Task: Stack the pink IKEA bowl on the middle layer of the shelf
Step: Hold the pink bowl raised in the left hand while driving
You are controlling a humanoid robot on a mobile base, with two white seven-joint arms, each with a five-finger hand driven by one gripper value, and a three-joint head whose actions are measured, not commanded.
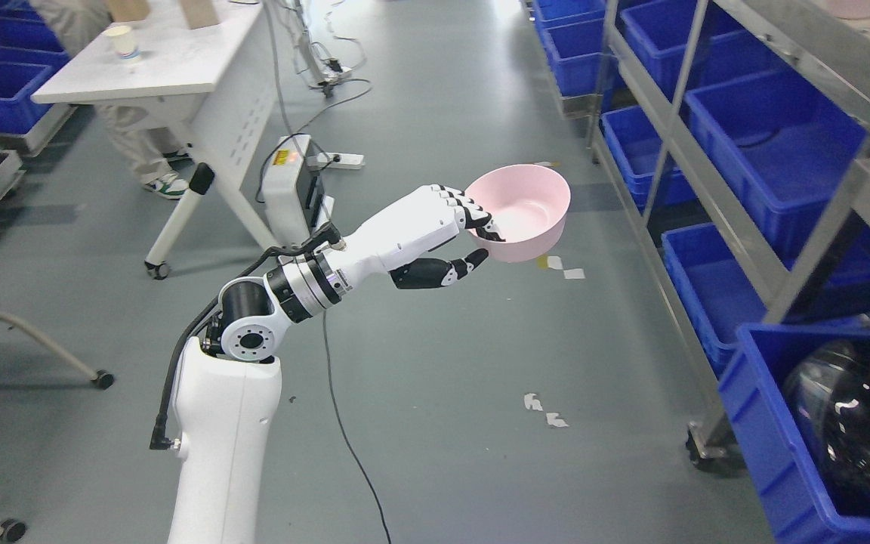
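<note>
Open floor (435, 363) ahead; shelf (767, 279) seemingly crowded with blue bins (775, 143).

Single head view, high up, angled steeply down at grey concrete floor (435, 423). White jointed left arm (231, 423) enters close at lower left. Metal shelf rack with blue plastic bins (775, 151) along right edge; white folding table (178, 53) far upper left.

The left arm reaches up and rightward, its left hand (435, 234) with fingers (473, 215) curled over the rim of a pink bowl, the thumb below.
</note>
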